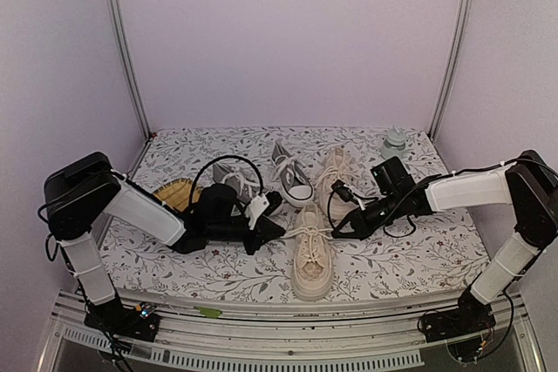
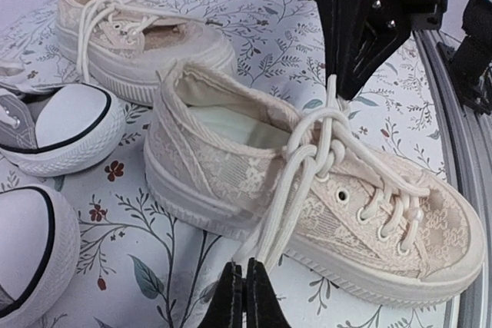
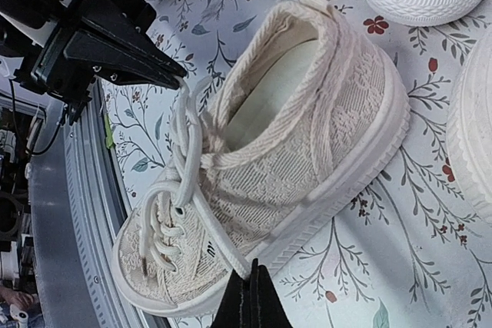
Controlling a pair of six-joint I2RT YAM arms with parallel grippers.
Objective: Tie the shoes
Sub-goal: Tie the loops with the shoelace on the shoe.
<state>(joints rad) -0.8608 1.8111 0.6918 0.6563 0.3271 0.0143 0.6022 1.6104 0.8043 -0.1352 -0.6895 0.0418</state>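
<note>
As the left tool (image 2: 246, 291), at nine o'clock, and right tool (image 3: 250, 289), at three, clenched laces (image 2: 311, 144) of the cream shoe (image 1: 312, 254) at the counter's (image 1: 418, 259) six o'clock, pulling the knot tight seemed next.

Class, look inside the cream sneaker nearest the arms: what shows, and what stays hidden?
Inside the cream sneaker a pale insole shows at the heel end. Toward the toe, the shoe's closed front and its laces cover the interior, so nothing there can be seen.
</note>
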